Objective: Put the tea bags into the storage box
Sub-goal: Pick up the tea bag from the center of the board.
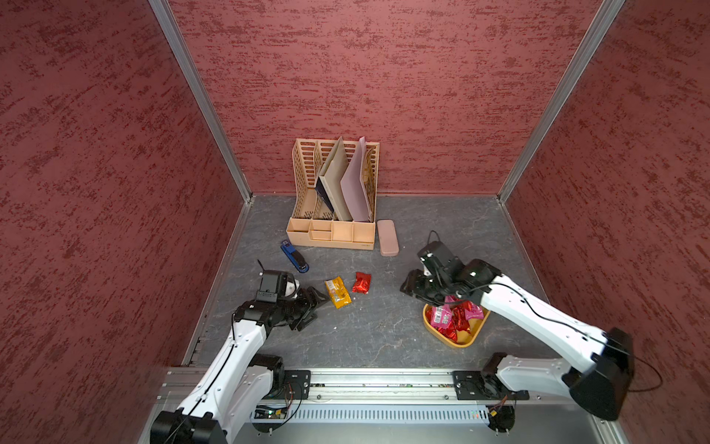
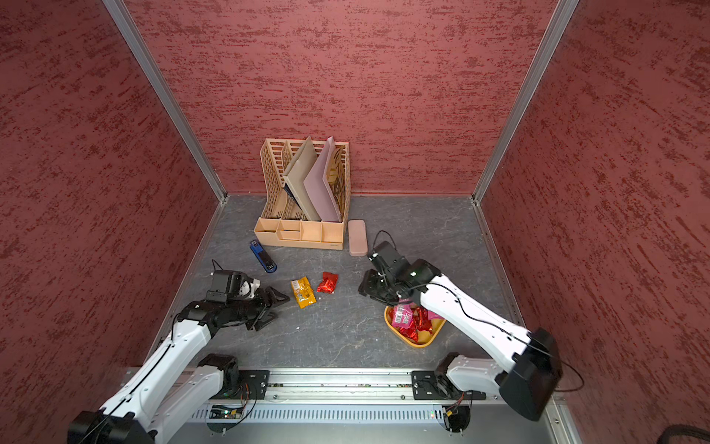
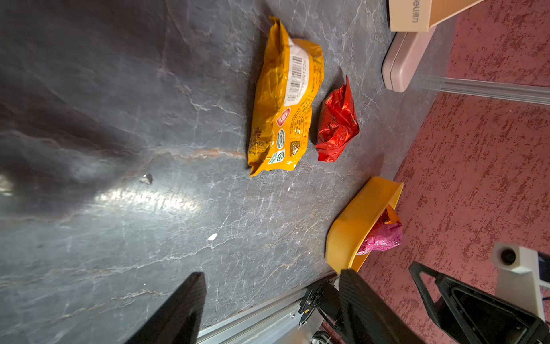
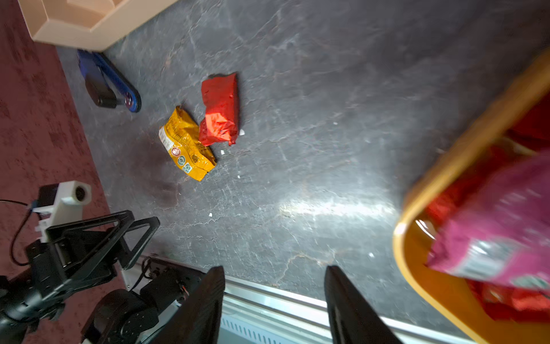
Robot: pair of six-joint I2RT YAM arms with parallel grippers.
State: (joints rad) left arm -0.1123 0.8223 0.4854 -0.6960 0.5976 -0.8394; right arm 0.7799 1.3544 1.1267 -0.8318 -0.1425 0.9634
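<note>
Left wrist view showed the left gripper open, its two fingers spread wide with only bare table between them. Ahead of it lay the yellow bag and, just beside it but not touching, the red bag. Both lay flat on the table, outside the box. In both top views these two loose bags sat near the middle of the table, with the yellow one nearest the left fingertips and not touching them. The right wrist view showed the right gripper open too, with nothing between its fingers. It hung above the table just beside the box's rim. The box stood on the table in front of the right arm, well apart from the loose bags. It was heaped with red bags, and a pink bag lay on top near the rim. In the right wrist view that pink bag was blurred, so its exact resting place could not be told. Farther back, a blue stapler lay near the organiser, which stood against the rear wall. A pink case lay just beside the organiser.
</note>
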